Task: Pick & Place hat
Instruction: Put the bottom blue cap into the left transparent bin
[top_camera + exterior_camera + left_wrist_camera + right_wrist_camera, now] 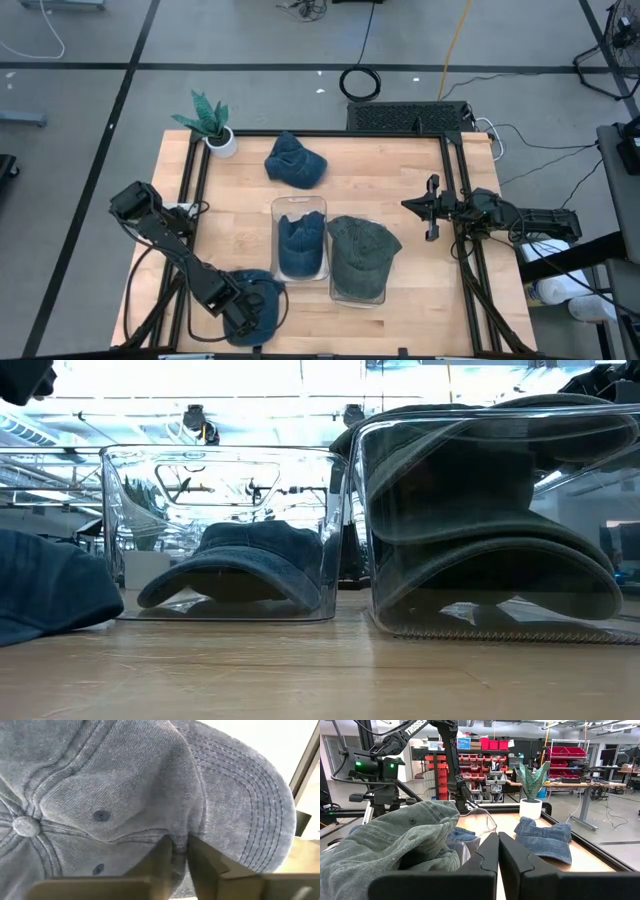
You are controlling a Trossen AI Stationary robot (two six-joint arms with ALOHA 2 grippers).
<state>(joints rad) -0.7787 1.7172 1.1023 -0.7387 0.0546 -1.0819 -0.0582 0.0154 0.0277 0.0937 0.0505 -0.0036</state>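
While the high view shows one denim cap (300,248) in the clear bin (300,207), a green cap (362,255) in its neighbour and another blue cap (295,162) loose by the potted plant (212,122), the job looks partly done, and the right gripper (431,210) waits shut at the table's right edge. In the left wrist view, the left gripper (180,851) pinches a fold of a soft, stitched denim cap (125,790) at the table's near-left corner.

A potted plant (212,124) stands at the table's (380,190) far left corner; a cable coil (360,83) lies on the floor beyond.

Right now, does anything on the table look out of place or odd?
Yes: the green hat bulges over the rim of its clear bin rather than sitting inside, unlike the blue hat tucked fully into the neighbouring bin.
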